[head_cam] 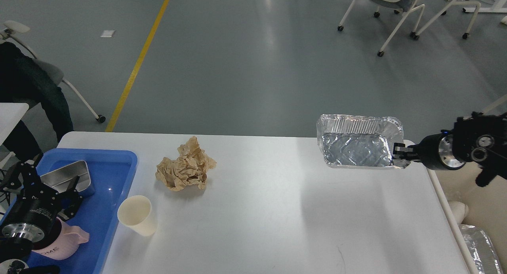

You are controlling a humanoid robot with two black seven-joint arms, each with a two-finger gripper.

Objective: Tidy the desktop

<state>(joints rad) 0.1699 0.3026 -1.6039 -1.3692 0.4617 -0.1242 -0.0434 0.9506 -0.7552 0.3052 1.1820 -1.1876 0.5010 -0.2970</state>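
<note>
The desktop (277, 210) is a wide white-grey tabletop. On its left part lie a crumpled brown paper ball (186, 169) and an upright cream paper cup (136, 214). My right gripper (400, 157) comes in from the right and is shut on the right rim of a shiny foil tray (358, 143), holding it tilted above the desktop's far right corner. My left gripper (49, 179) is open and empty over the blue tray (115, 175), just in front of a steel container (73, 170).
A pink mug (65, 240) lies in the blue tray, partly under my left arm. A cream bin (440, 200) stands against the desktop's right edge with another foil piece (481, 246) inside. Chairs stand on the floor beyond.
</note>
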